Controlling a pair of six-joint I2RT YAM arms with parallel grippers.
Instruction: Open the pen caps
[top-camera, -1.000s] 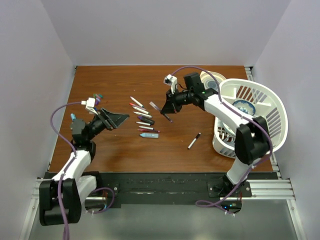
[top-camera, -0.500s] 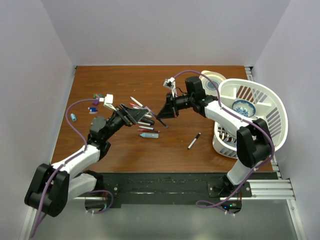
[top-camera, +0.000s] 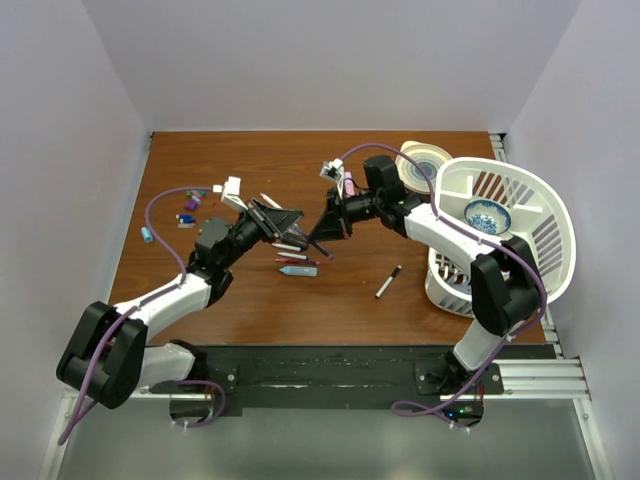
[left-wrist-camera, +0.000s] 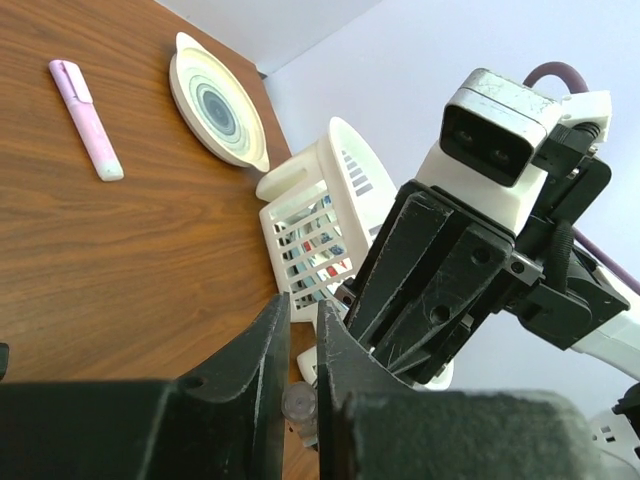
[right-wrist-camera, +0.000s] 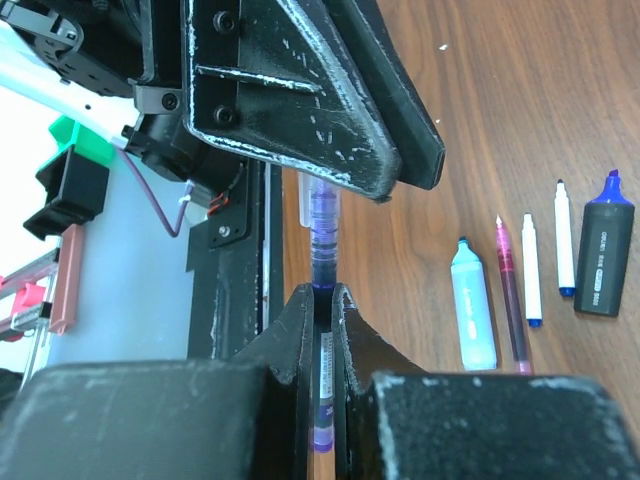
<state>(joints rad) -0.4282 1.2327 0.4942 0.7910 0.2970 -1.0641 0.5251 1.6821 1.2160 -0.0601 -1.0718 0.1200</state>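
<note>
Mid-table, the right pincer (right-wrist-camera: 318, 292) is clamped on a purple pen (right-wrist-camera: 321, 250), while the left pincer (left-wrist-camera: 303, 305) is closed on its clear pen cap (right-wrist-camera: 320, 205), which does not yet look pulled free. Small loose caps (top-camera: 189, 204) lie at the far left of the table (top-camera: 330, 300), suggesting several pens are done. A row of pens (top-camera: 288, 240) lies beneath the pincers, with a black pen (top-camera: 388, 282) to the right. Some look capped, so the job appears partway through.
</note>
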